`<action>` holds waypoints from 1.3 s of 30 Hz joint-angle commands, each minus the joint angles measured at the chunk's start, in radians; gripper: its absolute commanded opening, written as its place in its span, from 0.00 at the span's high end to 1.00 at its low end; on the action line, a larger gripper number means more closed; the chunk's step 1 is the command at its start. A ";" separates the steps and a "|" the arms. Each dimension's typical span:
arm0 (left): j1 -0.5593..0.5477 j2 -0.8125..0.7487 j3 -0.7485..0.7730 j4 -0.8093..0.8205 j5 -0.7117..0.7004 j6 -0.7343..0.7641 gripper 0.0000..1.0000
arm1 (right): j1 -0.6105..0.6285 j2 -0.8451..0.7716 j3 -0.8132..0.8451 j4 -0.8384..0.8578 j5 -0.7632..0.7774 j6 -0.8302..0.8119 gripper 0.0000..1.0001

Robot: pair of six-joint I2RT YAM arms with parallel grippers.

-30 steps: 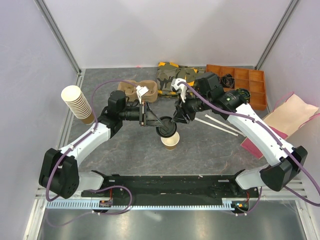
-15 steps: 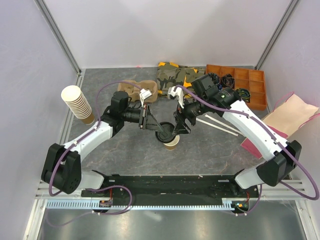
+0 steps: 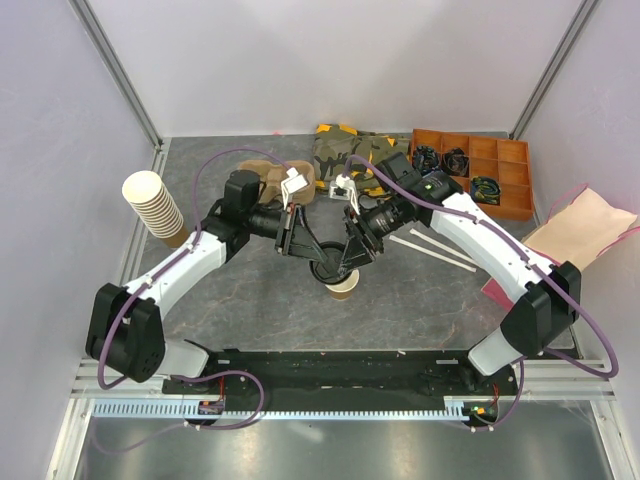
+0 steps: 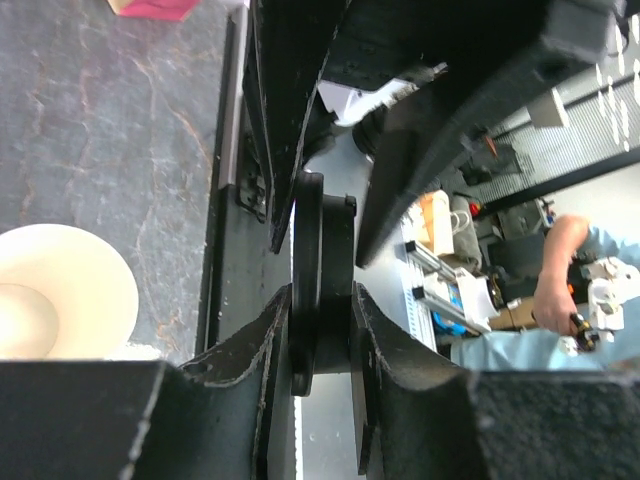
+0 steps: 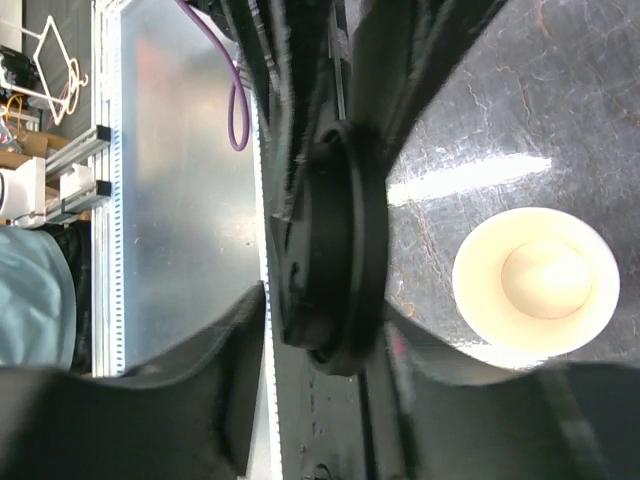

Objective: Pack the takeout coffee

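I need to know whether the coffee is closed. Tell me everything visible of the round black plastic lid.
The round black plastic lid is a matte, shallow disc with a stepped rim. It is off the cup, held in the air on edge, not flat. The left gripper and the right gripper both pinch it across its faces from opposite ends. The open tan paper cup stands on the grey table just below and beside it, apart from it.

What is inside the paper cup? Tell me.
The cup looks empty: only its pale bottom shows. From above, the black lid partly hides it.
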 commanded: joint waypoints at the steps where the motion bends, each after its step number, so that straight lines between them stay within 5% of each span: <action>1: -0.001 0.010 0.035 -0.061 0.000 0.090 0.77 | 0.005 -0.007 -0.022 0.068 -0.096 0.069 0.58; 3: -0.001 0.007 0.031 -0.079 -0.003 0.089 0.77 | 0.005 -0.011 -0.042 0.080 -0.091 0.092 0.58; 7: -0.004 -0.006 0.000 -0.079 -0.009 0.053 0.77 | -0.008 -0.016 -0.100 0.103 -0.054 0.127 0.33; 9: -0.004 -0.001 -0.026 -0.076 -0.023 0.033 0.77 | -0.033 -0.027 -0.117 0.123 -0.013 0.147 0.32; 16: -0.006 0.039 -0.094 0.108 -0.050 -0.144 0.77 | -0.085 -0.033 -0.158 0.175 -0.028 0.201 0.49; 25: -0.006 0.122 -0.088 0.140 -0.041 -0.186 0.77 | -0.093 0.001 -0.187 0.215 0.016 0.225 0.39; 30: -0.006 0.131 -0.091 0.151 -0.029 -0.189 0.77 | -0.117 0.010 -0.192 0.229 -0.022 0.244 0.51; 39: -0.007 0.145 -0.081 0.159 -0.024 -0.192 0.76 | -0.116 0.019 -0.210 0.244 -0.039 0.248 0.55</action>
